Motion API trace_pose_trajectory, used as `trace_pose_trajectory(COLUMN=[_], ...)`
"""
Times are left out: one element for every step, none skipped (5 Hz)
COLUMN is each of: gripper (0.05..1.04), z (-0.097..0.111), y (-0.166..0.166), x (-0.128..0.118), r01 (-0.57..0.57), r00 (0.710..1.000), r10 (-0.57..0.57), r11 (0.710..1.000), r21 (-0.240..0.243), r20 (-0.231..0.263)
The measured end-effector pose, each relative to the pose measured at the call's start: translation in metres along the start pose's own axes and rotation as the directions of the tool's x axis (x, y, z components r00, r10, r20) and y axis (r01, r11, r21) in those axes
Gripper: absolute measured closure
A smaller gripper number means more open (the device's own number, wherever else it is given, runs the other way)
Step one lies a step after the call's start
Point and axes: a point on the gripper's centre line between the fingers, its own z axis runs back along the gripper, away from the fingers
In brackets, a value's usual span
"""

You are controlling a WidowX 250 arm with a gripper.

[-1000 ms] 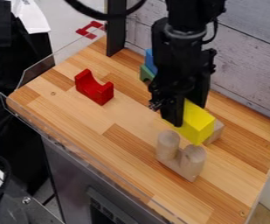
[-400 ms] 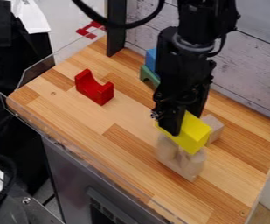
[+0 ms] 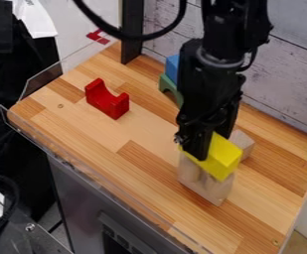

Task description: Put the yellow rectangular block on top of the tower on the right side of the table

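Claw (image 3: 209,144) was pinching the yellow block (image 3: 223,158), held right over the pale wooden tower (image 3: 205,185), couldn't tell if touching. Red notched block (image 3: 107,100) sat well apart, pale cube (image 3: 244,142) near the yellow one

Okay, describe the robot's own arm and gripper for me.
The arm is black, with bulky, segmented housings and a rounded collar above the gripper. A thick black cable loops beside it, and a thinner one curves close along its side. The gripper is black too, with small metallic glints at one edge.
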Motion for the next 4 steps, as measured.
trace_pose_trajectory(gripper=[0.526,0.458,0.159,0.083], z=[-0.0007,-0.0014,-0.0050,-0.0032], y=[0.0005,0.0006,0.0009,-0.0006], x=[0.0003,-0.0006,-0.0001,0.0015], r01=[0.001,-0.004,0.017,0.031], r00=[1.000,1.000,1.000,0.999], r10=[-0.001,0.004,-0.017,-0.031], r11=[1.000,1.000,1.000,0.999], r21=[0.003,0.004,0.019,0.020], r20=[0.002,-0.005,-0.023,-0.011])
